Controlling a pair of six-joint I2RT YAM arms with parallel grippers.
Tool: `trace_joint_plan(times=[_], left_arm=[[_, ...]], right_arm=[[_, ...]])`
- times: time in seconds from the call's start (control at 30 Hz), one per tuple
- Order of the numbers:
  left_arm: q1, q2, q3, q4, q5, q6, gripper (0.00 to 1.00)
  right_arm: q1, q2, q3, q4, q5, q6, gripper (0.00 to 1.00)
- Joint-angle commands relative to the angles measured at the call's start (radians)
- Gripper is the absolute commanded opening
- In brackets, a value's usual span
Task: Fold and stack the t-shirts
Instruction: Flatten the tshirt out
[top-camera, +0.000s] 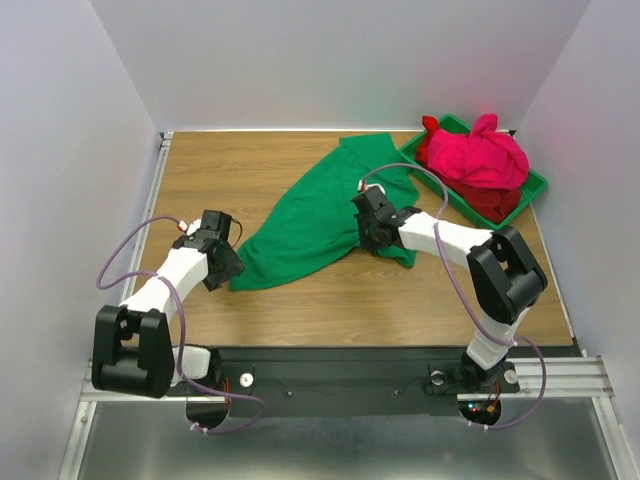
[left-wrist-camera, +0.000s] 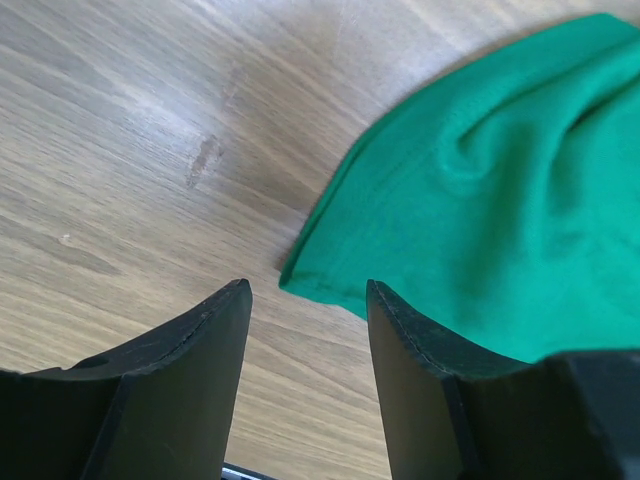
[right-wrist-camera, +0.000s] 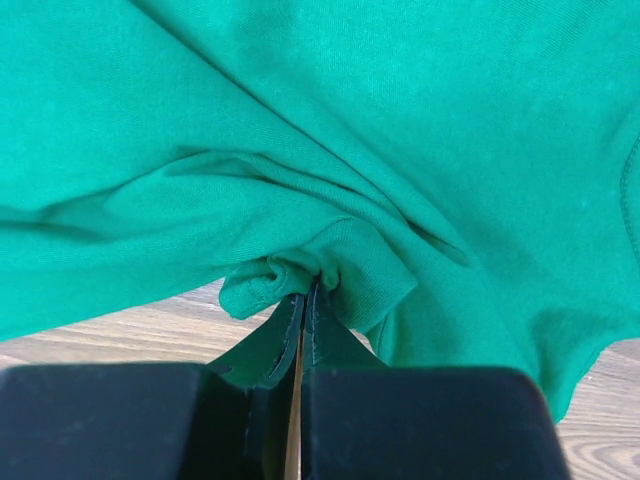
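Observation:
A kelly green t-shirt (top-camera: 310, 215) lies crumpled in a diagonal band across the wooden table. My right gripper (top-camera: 374, 240) is at its right edge. In the right wrist view that gripper (right-wrist-camera: 308, 288) is shut on a bunched fold of the green t-shirt (right-wrist-camera: 330, 120). My left gripper (top-camera: 231, 265) hovers by the shirt's lower left corner. In the left wrist view it (left-wrist-camera: 308, 300) stands open over bare wood, and the corner of the green t-shirt (left-wrist-camera: 480, 200) lies just beyond its fingertips, untouched. A bright pink t-shirt (top-camera: 485, 155) and a darker red t-shirt (top-camera: 497, 204) are heaped in the bin.
The rigid green plastic bin (top-camera: 538, 181) stands at the back right corner of the table (top-camera: 200, 180). White walls close in the back and both sides. A metal rail with the arm bases runs along the near edge.

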Motion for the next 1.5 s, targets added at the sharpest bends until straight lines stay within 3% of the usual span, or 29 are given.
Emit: trace_joint_plan(times=[0.0, 0.5, 0.6, 0.63, 0.73, 0.8, 0.93, 1.2, 1.47], left_arm=[[-0.016, 0.040, 0.002, -0.009, -0.033, -0.026, 0.61], [-0.064, 0.117, -0.009, 0.033, -0.025, 0.000, 0.61], [-0.065, 0.135, -0.007, 0.040, -0.015, 0.013, 0.49], [-0.064, 0.140, -0.009, 0.045, -0.010, 0.020, 0.35], [-0.065, 0.157, -0.004, 0.054, 0.001, 0.035, 0.08], [-0.065, 0.154, 0.017, 0.048, 0.002, 0.047, 0.01], [-0.065, 0.144, 0.107, 0.022, 0.019, 0.059, 0.00], [-0.054, 0.183, 0.434, -0.026, 0.056, 0.070, 0.00], [-0.004, 0.298, 0.768, -0.023, 0.065, 0.096, 0.00]], right_arm=[[-0.019, -0.048, 0.009, 0.005, -0.018, -0.004, 0.00], [-0.022, -0.022, 0.016, 0.005, -0.041, -0.004, 0.00], [-0.022, -0.023, 0.016, 0.005, -0.038, -0.002, 0.00], [-0.022, -0.025, 0.015, 0.005, -0.038, -0.002, 0.00], [-0.021, -0.039, 0.013, 0.005, -0.033, -0.010, 0.00], [-0.022, -0.057, 0.010, 0.003, -0.033, -0.019, 0.00], [-0.022, -0.166, 0.004, -0.035, -0.044, -0.043, 0.01], [-0.024, -0.330, 0.105, -0.238, -0.094, -0.168, 0.02], [-0.076, -0.324, 0.251, -0.322, 0.059, -0.171, 0.02]])
